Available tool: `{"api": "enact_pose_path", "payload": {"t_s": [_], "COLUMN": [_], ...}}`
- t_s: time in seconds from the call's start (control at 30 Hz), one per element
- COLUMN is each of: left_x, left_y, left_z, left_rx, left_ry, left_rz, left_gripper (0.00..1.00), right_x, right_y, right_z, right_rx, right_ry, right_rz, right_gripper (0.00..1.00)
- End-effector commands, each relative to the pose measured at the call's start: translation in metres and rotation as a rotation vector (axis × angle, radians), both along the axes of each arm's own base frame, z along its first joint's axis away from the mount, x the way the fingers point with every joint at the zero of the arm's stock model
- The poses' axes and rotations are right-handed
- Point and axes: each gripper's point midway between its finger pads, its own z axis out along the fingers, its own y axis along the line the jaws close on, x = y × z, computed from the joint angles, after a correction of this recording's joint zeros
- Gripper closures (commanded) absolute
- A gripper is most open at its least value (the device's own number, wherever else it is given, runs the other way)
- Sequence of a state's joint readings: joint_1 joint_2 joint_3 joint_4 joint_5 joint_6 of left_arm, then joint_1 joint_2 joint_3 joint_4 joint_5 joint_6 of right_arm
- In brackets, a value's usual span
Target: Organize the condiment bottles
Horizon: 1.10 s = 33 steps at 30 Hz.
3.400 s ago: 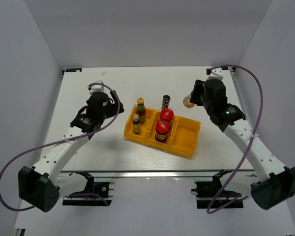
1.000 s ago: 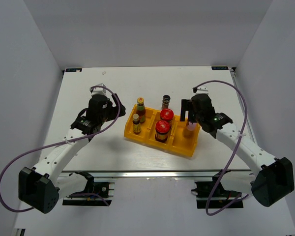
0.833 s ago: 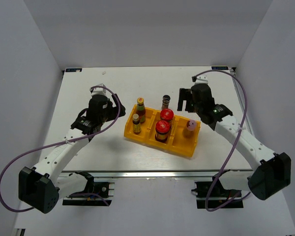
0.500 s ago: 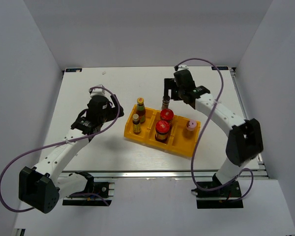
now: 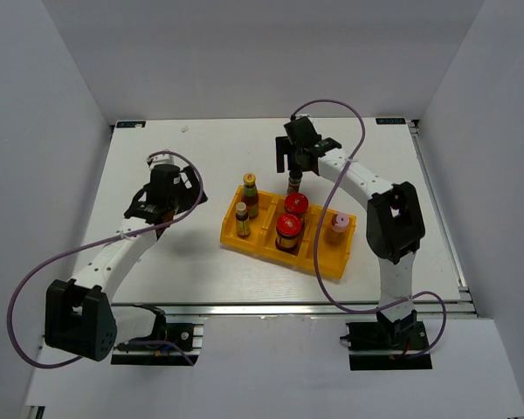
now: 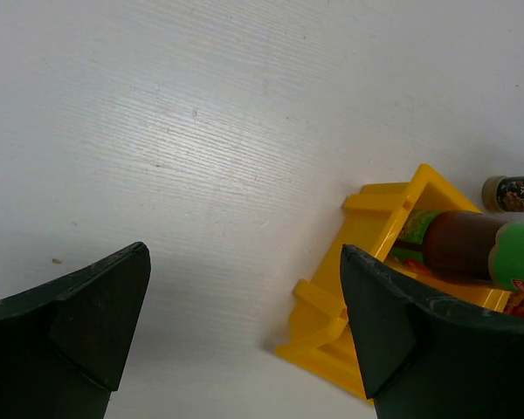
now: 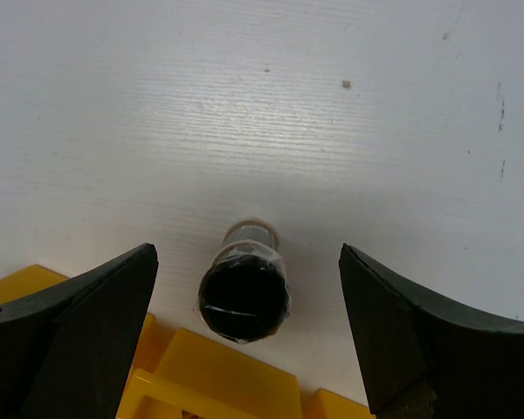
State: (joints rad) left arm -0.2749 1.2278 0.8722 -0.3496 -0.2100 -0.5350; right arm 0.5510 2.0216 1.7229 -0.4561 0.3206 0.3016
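**Spice jar and surroundings.** The spice jar (image 5: 294, 182) is standing upright on the table (image 5: 192, 271). It is outside the tray (image 5: 262, 251), just behind the far wall of the middle compartment. In the right wrist view you are looking straight down on its dark lid, and the tray's yellow rim is showing just beside it at the bottom edge.

Your right claw (image 7: 244, 255) is gaping wide over the jar. One finger is showing on each side of it, neither is touching it, and the claw is gripping nothing. You cannot tell how high the fingers are hanging relative to the jar.

**Tray contents.** The other five containers are sitting upright in the tray.
- Left compartment: the tall bottle (image 5: 249, 194) and the short bottle (image 5: 242, 218) are sharing it, with the tall one farther back.
- Middle compartment: the far red jar (image 5: 295, 204) and the near red jar (image 5: 287, 226) are standing one behind the other, close together.
- Right compartment: the shaker (image 5: 338, 223) is standing alone, toward the far end.

**Left arm.** Your left claw (image 6: 244, 262) is hovering over the table to the left of the tray, apart from it. Its fingers are spread wide and it is holding nothing. In the left wrist view the tray's left end is showing at the right. The tall bottle is inside it, and the spice jar is peeking in beyond it at the frame's edge.
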Motion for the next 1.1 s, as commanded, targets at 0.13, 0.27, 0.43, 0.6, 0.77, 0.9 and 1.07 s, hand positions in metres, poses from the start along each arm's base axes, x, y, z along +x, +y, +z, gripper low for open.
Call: {"api": "enact_pose_path", "payload": {"t_s": [0.13,0.27,0.43,0.6,0.77,0.9,1.07], "left_x": [0.011,0.012,0.012,0.013,0.014,0.015,0.014], "left_y": [0.006,0.007,0.01,0.01,0.007,0.013,0.008], "left_z": [0.005,0.003,0.001,0.002,0.002,0.003,0.013], "left_rx": [-0.032,-0.043,-0.045,-0.05,-0.058,-0.048,-0.086], "left_ry": [-0.023,-0.015,-0.011,-0.013,-0.009,0.001,-0.015], "left_rz": [-0.001,-0.004,0.006,0.006,-0.008,0.032,0.027], "left_gripper": [0.02,0.02,0.02,0.02,0.02,0.02,0.02], "right_x": [-0.012,-0.017,-0.024,-0.026,-0.024,-0.023,-0.029], "right_y": [-0.005,-0.005,-0.007,-0.008,-0.008,-0.013,-0.022], "right_z": [-0.014,-0.01,-0.011,-0.011,0.013,0.044,0.079], "right_rx": [-0.039,-0.027,-0.021,-0.019,0.016,0.029,0.037], "right_ry": [0.053,0.049,0.071,0.075,0.004,-0.07,-0.139], "right_rz": [-0.019,-0.02,-0.025,-0.028,-0.028,-0.034,-0.023], "right_gripper": [0.17,0.23,0.23,0.37,0.63,0.69,0.74]}}
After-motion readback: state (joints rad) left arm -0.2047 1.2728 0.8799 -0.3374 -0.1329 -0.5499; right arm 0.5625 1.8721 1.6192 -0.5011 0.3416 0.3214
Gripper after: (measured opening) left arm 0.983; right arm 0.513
